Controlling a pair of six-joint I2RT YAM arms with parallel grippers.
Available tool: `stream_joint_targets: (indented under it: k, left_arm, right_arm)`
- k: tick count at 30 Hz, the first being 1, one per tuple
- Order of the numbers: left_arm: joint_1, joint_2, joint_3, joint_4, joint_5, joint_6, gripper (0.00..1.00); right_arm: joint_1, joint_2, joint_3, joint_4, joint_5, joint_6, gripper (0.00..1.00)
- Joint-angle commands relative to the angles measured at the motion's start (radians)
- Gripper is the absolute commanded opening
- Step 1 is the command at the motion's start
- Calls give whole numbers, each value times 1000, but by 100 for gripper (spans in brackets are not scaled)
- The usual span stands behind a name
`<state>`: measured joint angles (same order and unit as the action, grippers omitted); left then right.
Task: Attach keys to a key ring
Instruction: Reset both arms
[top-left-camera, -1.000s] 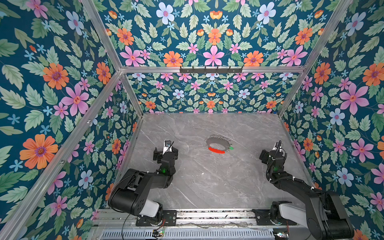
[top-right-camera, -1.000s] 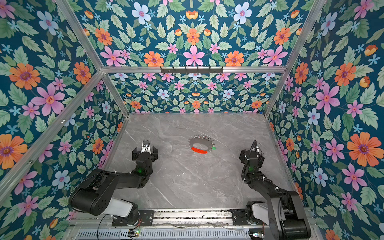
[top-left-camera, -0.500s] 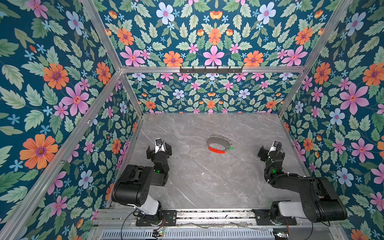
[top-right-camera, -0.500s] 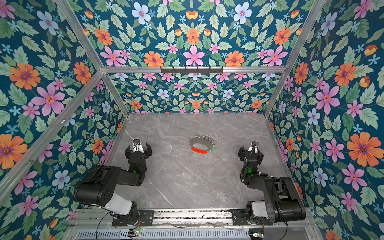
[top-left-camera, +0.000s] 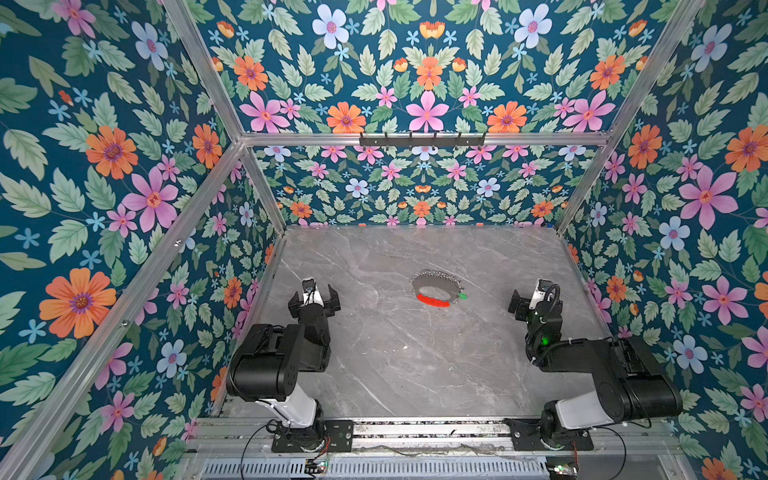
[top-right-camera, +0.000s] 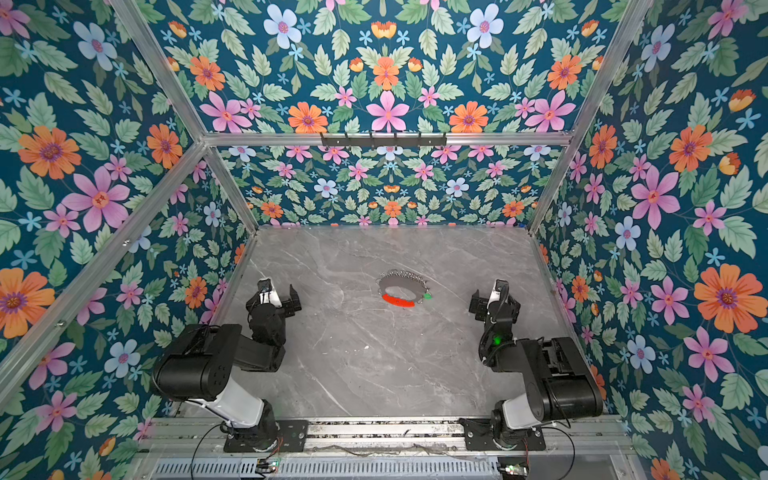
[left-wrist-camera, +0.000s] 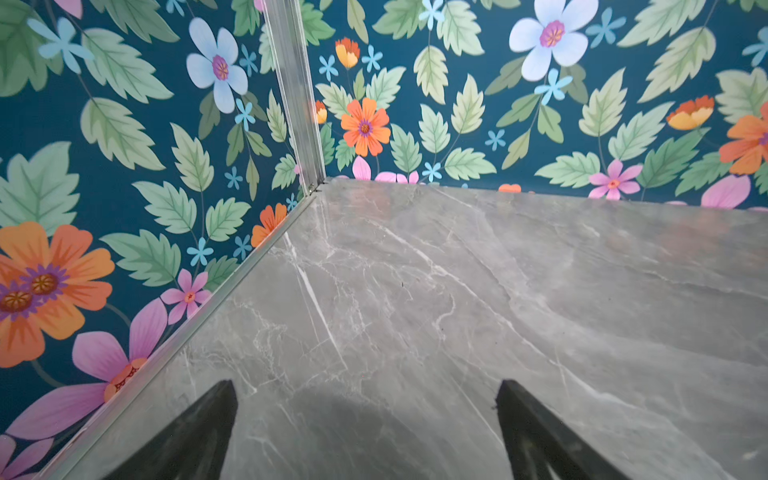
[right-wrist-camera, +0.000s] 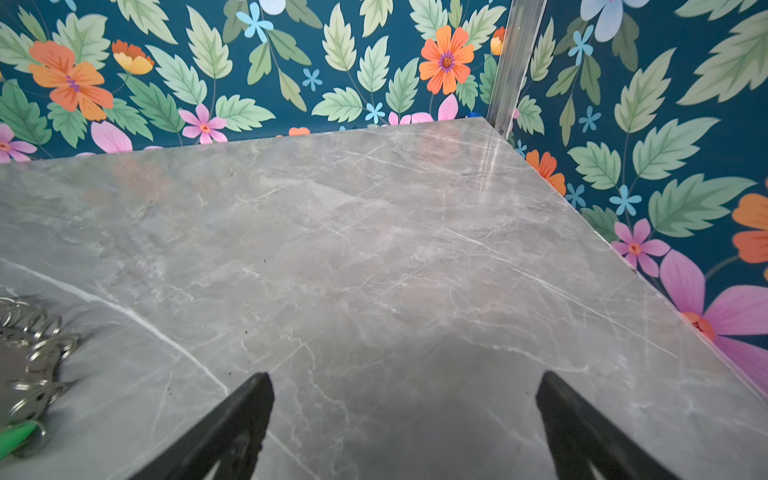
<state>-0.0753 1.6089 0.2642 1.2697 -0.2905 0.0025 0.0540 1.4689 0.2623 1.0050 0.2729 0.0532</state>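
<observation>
The key ring (top-left-camera: 433, 300) (top-right-camera: 398, 300) lies flat on the grey marble table, mid-table, its red arc toward the near side and small silver rings (right-wrist-camera: 37, 345) strung round the far side. The key, with its light green head (top-left-camera: 461, 296) (top-right-camera: 427, 296) (right-wrist-camera: 16, 434), lies at the ring's right end among the small rings. My left gripper (top-left-camera: 313, 293) (top-right-camera: 272, 293) (left-wrist-camera: 365, 384) is open and empty, well left of the ring. My right gripper (top-left-camera: 536, 297) (top-right-camera: 492, 295) (right-wrist-camera: 405, 375) is open and empty, to the right of the ring.
Floral walls with aluminium posts close in the table (top-left-camera: 415, 365) on the left, right and far sides. A dark hook rail (top-left-camera: 422, 140) hangs high on the back wall. Both arm bases stand on the metal rail (top-left-camera: 415, 430) at the near edge.
Both arms' elbows have swung inward, the left gripper drifting left. The right jaws have opened slightly wider. The key ring and key have not moved.
</observation>
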Motion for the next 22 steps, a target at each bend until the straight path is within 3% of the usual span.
stream_joint_targets:
  k: [1, 22]
  left_arm:
    - [2, -1, 4, -2, 9, -10, 100]
    - [2, -2, 4, -4, 11, -10, 100]
  right_arm:
    - [0, 2, 3, 36, -8, -12, 99]
    - [-13, -4, 13, 1, -35, -4, 99]
